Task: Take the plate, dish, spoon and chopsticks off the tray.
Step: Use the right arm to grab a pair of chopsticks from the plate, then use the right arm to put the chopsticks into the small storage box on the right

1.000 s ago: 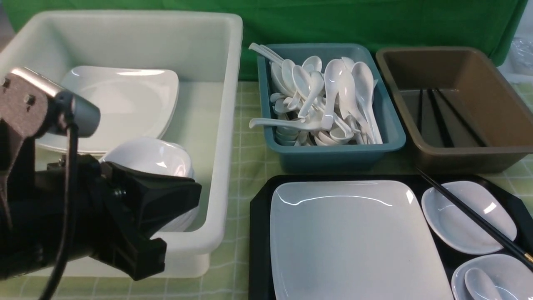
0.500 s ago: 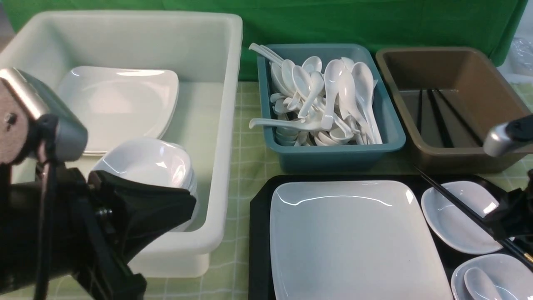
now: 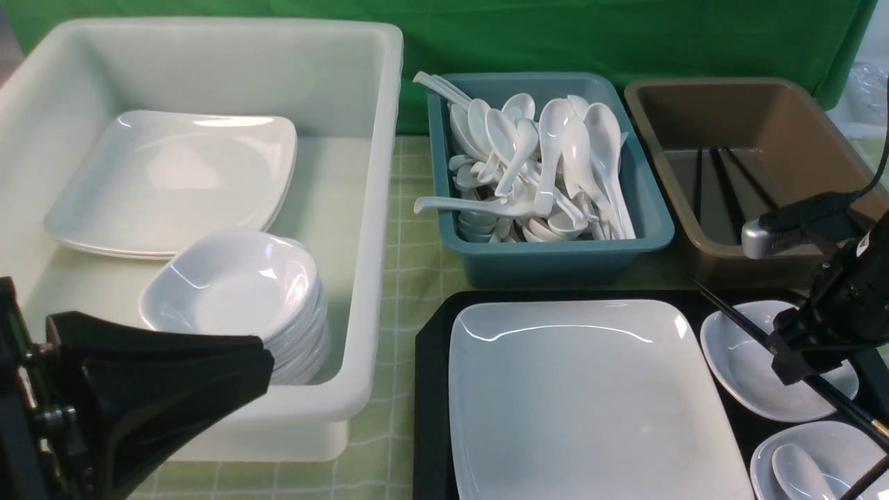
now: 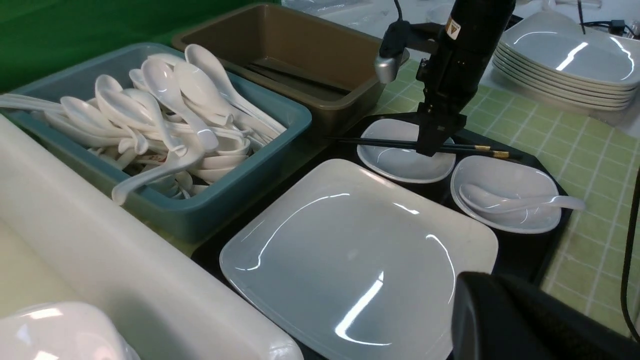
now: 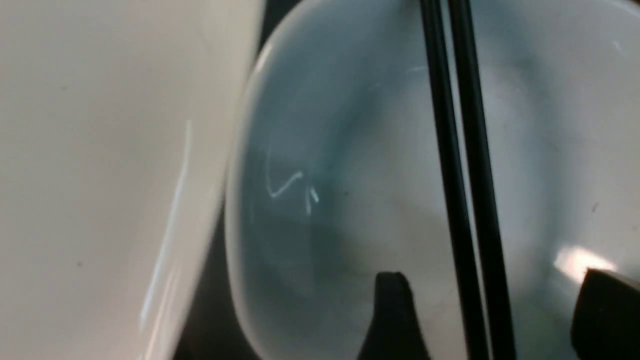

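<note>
At the lower left of the front view, nearest the camera, the black left end effector [image 3: 250, 364] is clenched shut with nothing in it. To its right, filling the lower middle, the large white square plate [image 3: 583, 403] lies flat on the black tray [image 3: 432, 389]. In the lower right corner, a small white near dish [image 3: 844, 441] on the tray holds the white spoon [image 3: 799, 472]. Just behind it a second small far dish [image 3: 740, 368] carries the black chopsticks [image 3: 736, 316], laid diagonally across its rim. The right end effector [image 3: 792, 361] hangs over this dish, released; the right wrist view shows its fingertips [image 5: 392, 305] spread on either side of the chopsticks, apart from them. On the left, a big white tub [image 3: 375, 208] contains stacked bowls [image 3: 236, 292] and stacked plates [image 3: 173, 180]. Farther back, at the upper middle, a teal bin [image 3: 555, 260] is heaped with white spoons, and a brown bin [image 3: 715, 264] at the upper right holds more black sticks. All rest on a green checked worktop [image 3: 417, 278].
</note>
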`<state>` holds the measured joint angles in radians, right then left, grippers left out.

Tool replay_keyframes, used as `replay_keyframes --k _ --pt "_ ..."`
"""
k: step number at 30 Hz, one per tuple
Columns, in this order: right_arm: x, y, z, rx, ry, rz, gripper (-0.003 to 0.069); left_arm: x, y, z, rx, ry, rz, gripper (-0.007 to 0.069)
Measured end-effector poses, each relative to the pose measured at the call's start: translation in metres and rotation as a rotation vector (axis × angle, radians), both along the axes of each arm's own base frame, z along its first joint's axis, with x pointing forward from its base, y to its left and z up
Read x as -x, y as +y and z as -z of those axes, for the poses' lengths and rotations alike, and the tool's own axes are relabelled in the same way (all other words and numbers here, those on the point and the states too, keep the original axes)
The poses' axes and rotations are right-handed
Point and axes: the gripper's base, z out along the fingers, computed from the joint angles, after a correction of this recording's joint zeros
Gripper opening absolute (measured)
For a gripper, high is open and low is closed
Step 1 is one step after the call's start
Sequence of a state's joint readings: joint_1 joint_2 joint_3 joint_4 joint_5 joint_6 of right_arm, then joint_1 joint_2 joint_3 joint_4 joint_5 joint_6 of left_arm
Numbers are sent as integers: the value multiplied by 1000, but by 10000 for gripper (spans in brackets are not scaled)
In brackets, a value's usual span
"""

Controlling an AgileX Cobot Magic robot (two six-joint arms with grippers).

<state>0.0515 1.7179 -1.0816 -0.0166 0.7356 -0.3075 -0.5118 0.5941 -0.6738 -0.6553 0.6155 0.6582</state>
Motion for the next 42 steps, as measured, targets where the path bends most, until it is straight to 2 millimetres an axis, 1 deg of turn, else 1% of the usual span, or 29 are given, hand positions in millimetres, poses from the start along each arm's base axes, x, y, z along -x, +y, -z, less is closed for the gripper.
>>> replay_keyframes --k 1,3,6,7,10,12,13,14,16,19,22,23,25,26,27,29,30,31,33,34,35,36,37,38,39,40,41,42 --pt "-1 0 2 1 3 -1 485 0 0 0 0 0 0 10" --pt "-4 0 13 1 23 1 485 0 0 0 -3 0 0 10" --pt "-6 0 18 2 34 -9 475 0 0 0 -3 -1 0 10" --pt "-6 0 20 1 40 -23 442 0 0 0 -3 -1 0 10" --pt "-6 1 20 -6 44 -37 311 0 0 0 -3 -1 0 10" --pt "-5 1 20 -5 47 -42 253 0 0 0 -3 -1 0 10" --pt "-5 1 19 4 53 -75 151 0 0 0 -3 -1 0 10" --pt "-3 1 18 2 60 -92 125 0 0 0 -3 -1 0 10" --pt "-2 1 15 3 64 -107 129 0 0 0 -3 -1 0 10" --pt "5 2 0 12 55 -179 132 -1 0 -1 2 -10 -8 10" --pt "13 8 -19 24 23 -274 132 -2 1 -2 13 -29 -23 10" --pt "16 12 -25 27 12 -309 132 -3 1 -4 21 -40 -34 10" --pt "25 26 -44 35 -20 -395 132 -5 2 -6 38 -66 -56 10" --pt "28 32 -49 36 -32 -415 132 -6 3 -7 44 -75 -65 10" --pt "30 41 -62 34 -74 -436 132 -7 3 -9 54 -89 -77 10" --pt "28 51 -76 17 -137 -426 132 -8 4 -10 65 -103 -90 10" --pt "27 52 -80 14 -152 -421 132 -8 4 -10 66 -105 -92 10" --pt "17 58 -95 -22 -230 -364 132 -9 4 -12 75 -118 -104 10" --pt "-1 57 -112 -86 -330 -236 132 -10 5 -13 82 -132 -115 10" --pt "-14 54 -121 -126 -386 -163 132 -11 5 -14 85 -136 -118 10" --pt "-32 46 -130 -184 -453 -69 132 -11 5 -14 89 -142 -124 10" --pt "-47 40 -135 -220 -493 -17 132 -11 6 -15 91 -144 -126 10" --pt "-50 39 -136 -229 -505 -3 132 -11 6 -15 92 -145 -127 10" --pt "-70 27 -144 -284 -559 74 132 -11 6 -15 94 -147 -129 10" --pt "-87 18 -142 -314 -587 124 132 -12 6 -15 95 -149 -130 10" --pt "-94 13 -142 -328 -600 147 132 -12 6 -15 95 -150 -131 10" --pt "-122 -2 -137 -355 -652 216 132 -12 6 -15 96 -150 -132 10" --pt "-125 -3 -136 -358 -662 225 132 -12 6 -15 96 -150 -132 10"
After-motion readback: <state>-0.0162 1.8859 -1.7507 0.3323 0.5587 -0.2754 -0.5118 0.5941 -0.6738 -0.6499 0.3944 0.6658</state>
